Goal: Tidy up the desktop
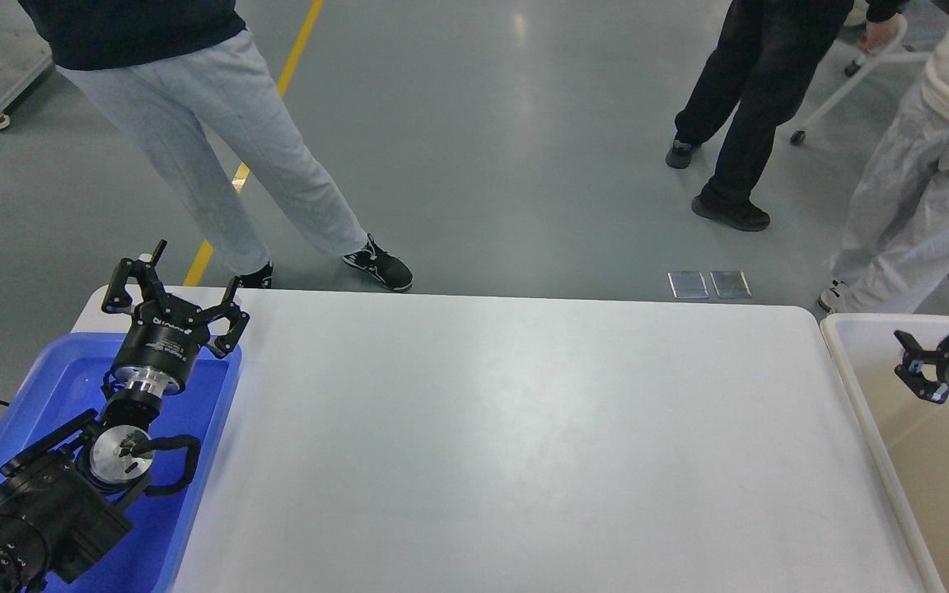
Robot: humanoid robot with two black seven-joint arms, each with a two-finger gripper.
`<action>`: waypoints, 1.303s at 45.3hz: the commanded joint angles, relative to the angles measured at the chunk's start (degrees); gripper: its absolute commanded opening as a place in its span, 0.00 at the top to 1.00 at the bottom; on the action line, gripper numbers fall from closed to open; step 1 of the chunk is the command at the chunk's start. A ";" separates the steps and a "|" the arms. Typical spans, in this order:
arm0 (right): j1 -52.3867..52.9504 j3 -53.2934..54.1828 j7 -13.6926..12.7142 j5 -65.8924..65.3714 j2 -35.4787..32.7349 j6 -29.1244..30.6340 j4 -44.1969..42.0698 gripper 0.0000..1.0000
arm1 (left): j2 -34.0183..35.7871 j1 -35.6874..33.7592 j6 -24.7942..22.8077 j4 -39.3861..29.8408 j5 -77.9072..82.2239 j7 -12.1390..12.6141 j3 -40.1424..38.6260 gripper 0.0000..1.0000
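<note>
Over blue tray (46,395), left end effector (174,288) spread, desktop (524,436) bare

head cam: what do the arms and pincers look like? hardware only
Both arms are black. The left pincer has two black linkage fingers on a round black body with small white lettering, above a silver ring; a black cable loops near the wrist. The right pincer, partly cropped, is black with small blue accents and a silver ring.

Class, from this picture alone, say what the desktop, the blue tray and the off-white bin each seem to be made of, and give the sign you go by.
Desktop: probably laminate or plastic, smooth and white, with soft satin glare.
Blue tray: likely moulded plastic, with even saturated colour, a rounded rim and slight gloss.
Off-white bin: apparently plastic too, with a thick rounded lip and dull cream inside.
</note>
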 commanded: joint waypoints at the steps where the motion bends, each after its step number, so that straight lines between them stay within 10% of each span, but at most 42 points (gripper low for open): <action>1: -1.95 6.75 3.45 -0.70 -3.36 -3.25 13.82 0.01 | 0.00 0.00 0.00 0.00 -0.01 0.02 0.00 0.00; 8: -5.37 7.36 17.06 -0.88 -1.70 -7.11 21.82 0.01 | 0.00 0.00 0.00 0.00 -0.01 0.02 0.00 0.00; 11: -5.47 6.75 18.75 -0.96 0.41 -8.00 22.01 0.01 | 0.00 0.00 0.00 0.00 -0.01 0.02 0.00 0.00; 59: -7.22 0.95 22.53 -1.76 11.06 -14.68 22.27 0.00 | 0.00 0.00 0.00 0.00 -0.09 0.02 0.00 0.00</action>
